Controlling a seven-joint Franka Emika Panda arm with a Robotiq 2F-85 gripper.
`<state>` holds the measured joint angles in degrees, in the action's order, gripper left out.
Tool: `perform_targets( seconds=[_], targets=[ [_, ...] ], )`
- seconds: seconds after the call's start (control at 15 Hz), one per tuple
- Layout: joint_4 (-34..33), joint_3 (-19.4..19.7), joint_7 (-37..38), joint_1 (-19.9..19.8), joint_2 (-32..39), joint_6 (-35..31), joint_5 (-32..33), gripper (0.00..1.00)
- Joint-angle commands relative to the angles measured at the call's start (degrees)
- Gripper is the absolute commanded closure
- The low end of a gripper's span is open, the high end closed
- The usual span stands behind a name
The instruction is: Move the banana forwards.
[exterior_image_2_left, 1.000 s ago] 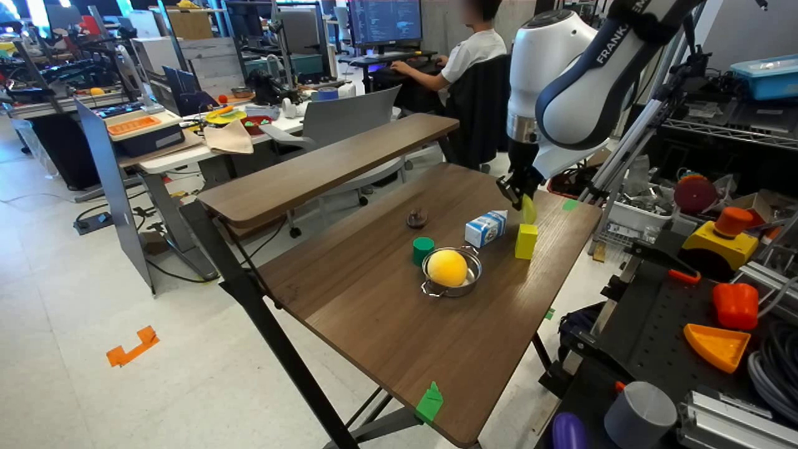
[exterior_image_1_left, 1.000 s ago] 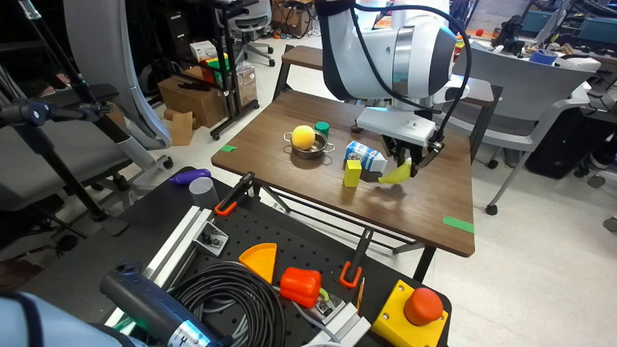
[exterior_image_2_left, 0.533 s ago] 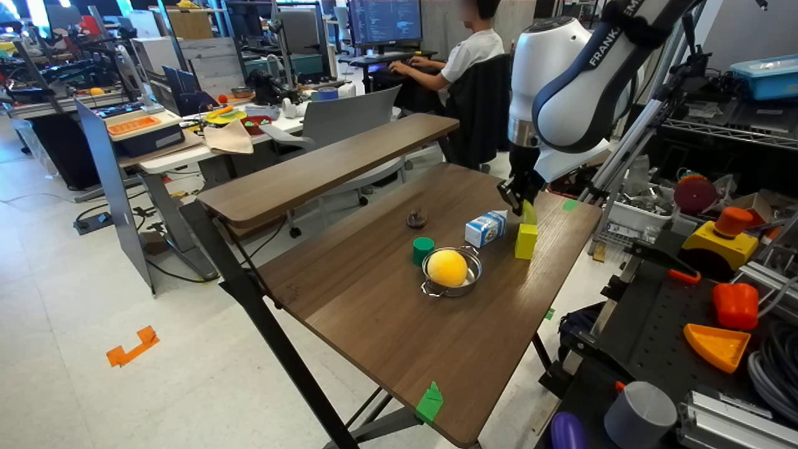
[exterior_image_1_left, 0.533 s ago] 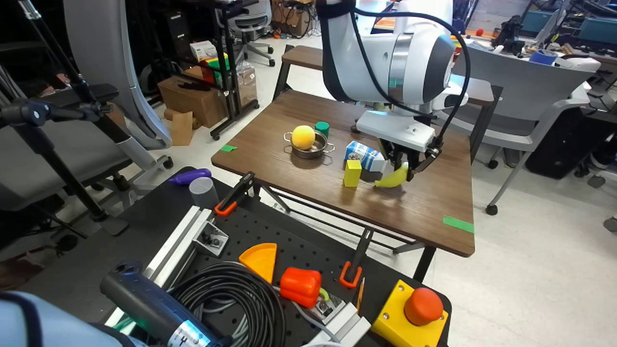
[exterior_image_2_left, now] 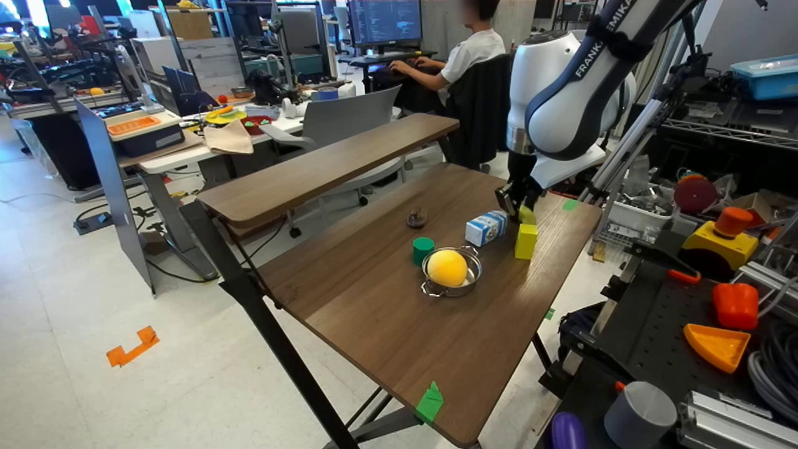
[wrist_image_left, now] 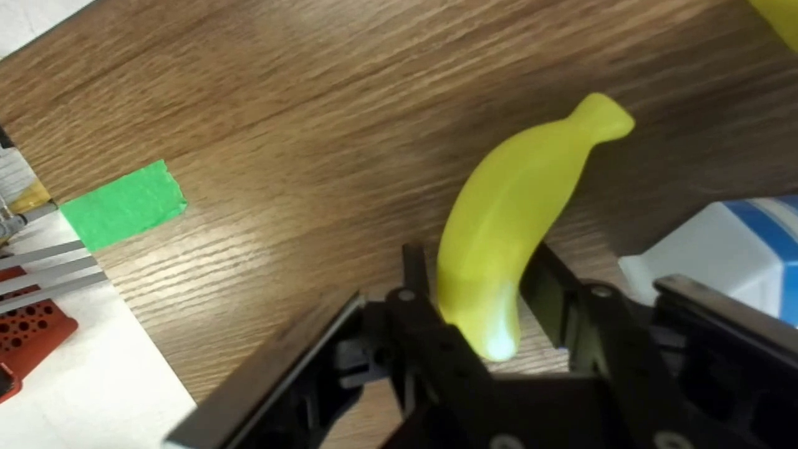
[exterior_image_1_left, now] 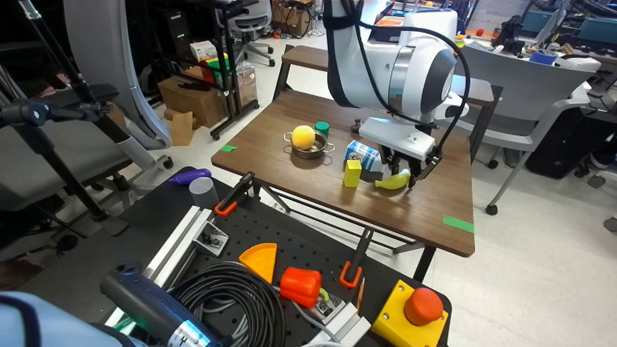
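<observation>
The yellow banana (exterior_image_1_left: 391, 182) lies on the brown table between the yellow block and the table's right part. In an exterior view the banana (exterior_image_2_left: 527, 216) is partly hidden behind the block and beside the gripper. In the wrist view the whole banana (wrist_image_left: 514, 193) shows, its rounded end between the fingers. My gripper (exterior_image_1_left: 404, 177) is low over the table, around the banana's end. In the wrist view the gripper's fingers (wrist_image_left: 477, 259) stand apart, with next to no gap by the right finger and a narrow one by the left. The gripper is open.
A yellow block (exterior_image_1_left: 352, 173) stands close to the banana's stem end. A blue-white carton (exterior_image_1_left: 365, 156) lies just behind it. A metal pot (exterior_image_1_left: 308, 153) with a yellow ball (exterior_image_1_left: 303, 137), a green cylinder (exterior_image_1_left: 322, 128) and a small brown object (exterior_image_1_left: 355, 126) stand farther off.
The banana was held tilted with one end raised; it has come down and lies flat on the table. My gripper has lowered and its fingers have opened, letting it go.
</observation>
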<state>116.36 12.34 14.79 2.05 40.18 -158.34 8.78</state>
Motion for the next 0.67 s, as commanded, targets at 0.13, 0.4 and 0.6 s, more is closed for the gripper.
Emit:
perform_targets(
  seconds=[0.13, 0.4, 0.6],
  targets=[
    [0.4, -0.3, -1.9, -0.6, -1.8, 0.9, -1.3, 0.09],
    [7.8, 0.3, -1.9, -0.1, -10.5, 0.5, -0.8, 0.00],
    [16.1, 0.7, -0.8, 0.2, -19.9, -1.3, -0.4, 0.00]
  ],
)
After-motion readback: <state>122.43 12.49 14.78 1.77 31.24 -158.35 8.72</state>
